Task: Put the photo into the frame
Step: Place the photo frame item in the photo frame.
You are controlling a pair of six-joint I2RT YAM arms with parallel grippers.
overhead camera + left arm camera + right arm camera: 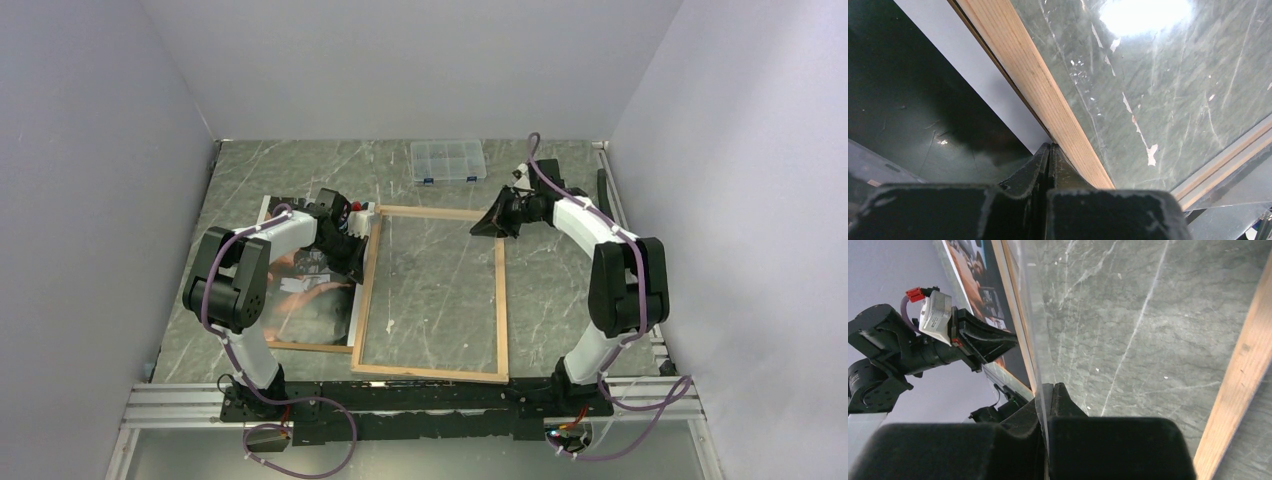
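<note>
Right gripper pinches the clear pane of the frame.

Colour and pattern findings:

- Rectangular light-wood picture frame: pale tan with a fine straight grain, running along the right of the left gripper.
- Left gripper: matt black, edges scuffed grey.
- Clear pane: colourless, with a white glare patch ahead of that gripper.
- Thin rectangular photo, left of the same gripper: dark ground, orange tones, white margin.
- Stone-look table: grey-green with white veining.
- Small clear plastic compartment box: colourless with blue clasps.
- Right gripper: black.
- Arms: black and white.
- Cables: purple.
- Walls: pale lavender-grey.
</note>
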